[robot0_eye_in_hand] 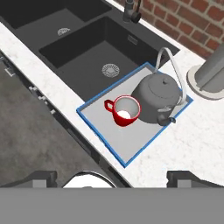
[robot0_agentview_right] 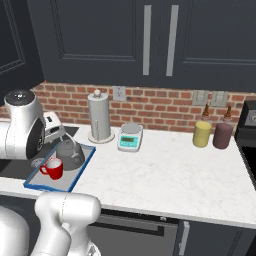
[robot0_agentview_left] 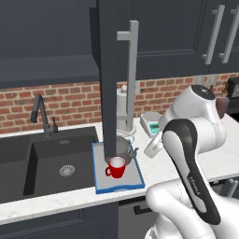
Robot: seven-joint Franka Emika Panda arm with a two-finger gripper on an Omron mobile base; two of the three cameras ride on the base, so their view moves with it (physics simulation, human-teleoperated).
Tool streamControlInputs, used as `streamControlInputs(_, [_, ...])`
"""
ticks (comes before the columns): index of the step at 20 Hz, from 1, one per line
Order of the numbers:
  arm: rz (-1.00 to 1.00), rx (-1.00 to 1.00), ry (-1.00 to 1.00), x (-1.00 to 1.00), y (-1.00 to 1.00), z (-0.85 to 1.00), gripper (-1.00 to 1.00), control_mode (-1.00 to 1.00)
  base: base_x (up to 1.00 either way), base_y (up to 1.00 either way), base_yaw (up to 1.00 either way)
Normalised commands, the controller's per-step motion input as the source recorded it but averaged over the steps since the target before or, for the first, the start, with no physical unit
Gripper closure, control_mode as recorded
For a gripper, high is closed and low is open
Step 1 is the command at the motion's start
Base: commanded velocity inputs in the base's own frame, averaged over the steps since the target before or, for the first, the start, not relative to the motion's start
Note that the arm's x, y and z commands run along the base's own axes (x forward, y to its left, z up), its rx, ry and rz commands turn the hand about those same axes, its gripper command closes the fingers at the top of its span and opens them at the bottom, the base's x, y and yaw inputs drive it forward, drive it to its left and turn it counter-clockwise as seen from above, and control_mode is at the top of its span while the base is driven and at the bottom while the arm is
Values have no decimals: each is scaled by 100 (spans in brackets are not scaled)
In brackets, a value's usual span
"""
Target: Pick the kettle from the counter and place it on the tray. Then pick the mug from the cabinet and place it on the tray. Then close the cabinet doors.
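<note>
Rendered, flat even light, no glare. Soft shadows under kettle [robot0_eye_in_hand: 156,96] and mug [robot0_eye_in_hand: 124,111]. Low res, slightly soft.

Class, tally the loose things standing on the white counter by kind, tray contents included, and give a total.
Tray: 1
Kettle: 1
Mug: 1
Paper-towel roll: 1
Scale: 1
Canisters: 2
Total: 7

White arm folded high, end effector [robot0_eye_in_hand: 112,177] pointing down, jaws spread wide, holding nothing
</note>
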Motion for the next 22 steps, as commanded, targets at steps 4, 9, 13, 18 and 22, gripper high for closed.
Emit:
streamControlInputs(4, [0, 0, 2, 0, 0, -4, -100, -100, 0, 0, 0])
streamControlInputs(9, [0, 0, 0, -20, 0, -12, -100, -100, 0, 0, 0])
streamControlInputs(13, [0, 0, 0, 0, 0, 0, -100, 100, -90, 0, 0])
streamControlInputs(18, [0, 0, 0, 0, 0, 0, -100, 100, -100, 13, 0])
streamControlInputs(22, [0, 0, 0, 0, 0, 0, -100, 100, -96, 52, 0])
